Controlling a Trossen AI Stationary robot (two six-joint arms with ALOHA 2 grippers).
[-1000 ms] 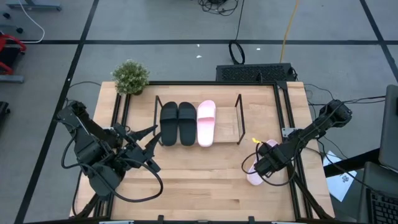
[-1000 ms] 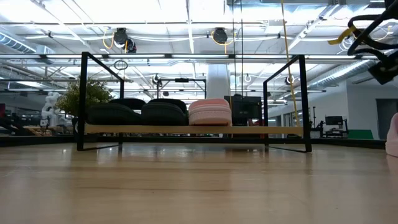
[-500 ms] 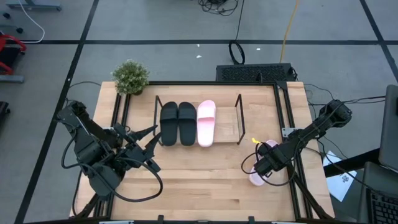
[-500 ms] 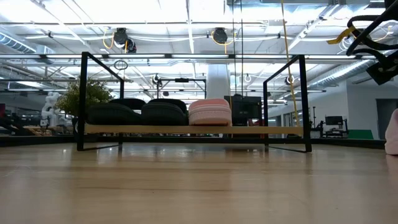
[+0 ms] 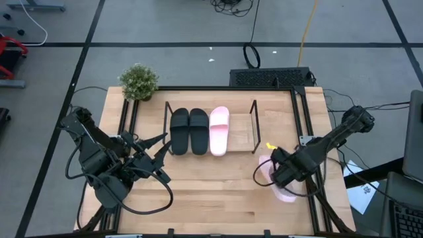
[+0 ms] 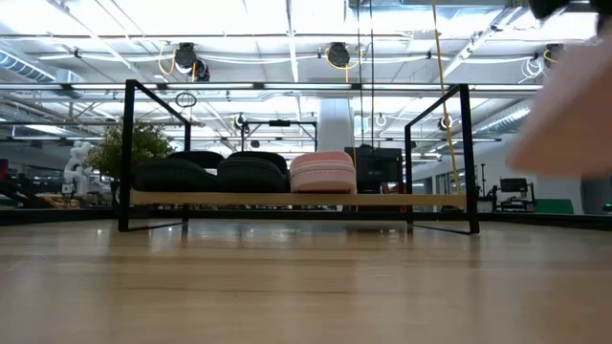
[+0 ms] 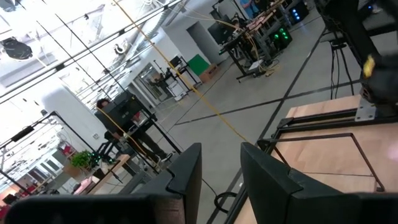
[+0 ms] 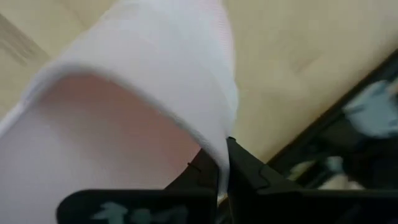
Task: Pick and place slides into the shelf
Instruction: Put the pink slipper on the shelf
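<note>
Two black slides [image 5: 189, 131] and one pink slide [image 5: 219, 130] lie side by side, soles down, on the shelf [image 5: 254, 125], a black rod rack at the table's far middle. The other pink slide [image 5: 286, 193] hangs above the table's right side, blurred at the right of the low view [image 6: 566, 115], with my right gripper [image 5: 280, 173] shut on it. My left gripper [image 5: 158, 158] waits above the table's left side, pointing level, its fingers [image 7: 186, 171] apart with nothing between them. My right gripper pinches the pink slide's broad strap at its edge [image 8: 219, 140] between its two fingers, the strap's wall running down between them. The fingers come from above, pointing down. The slide hangs tilted below them, lifted clear of the table.
A small potted plant [image 5: 139, 81] stands at the table's far left corner. The shelf has free room [image 5: 241, 132] to the right of its pink slide. Black frame rails [image 5: 305, 125] run along the table's left and right edges.
My right gripper has shut on the pink slide's strap and risen. The slide, which lay on the table near the right edge, is now lifted clear and tilted, and shows high and blurred in the low view.
</note>
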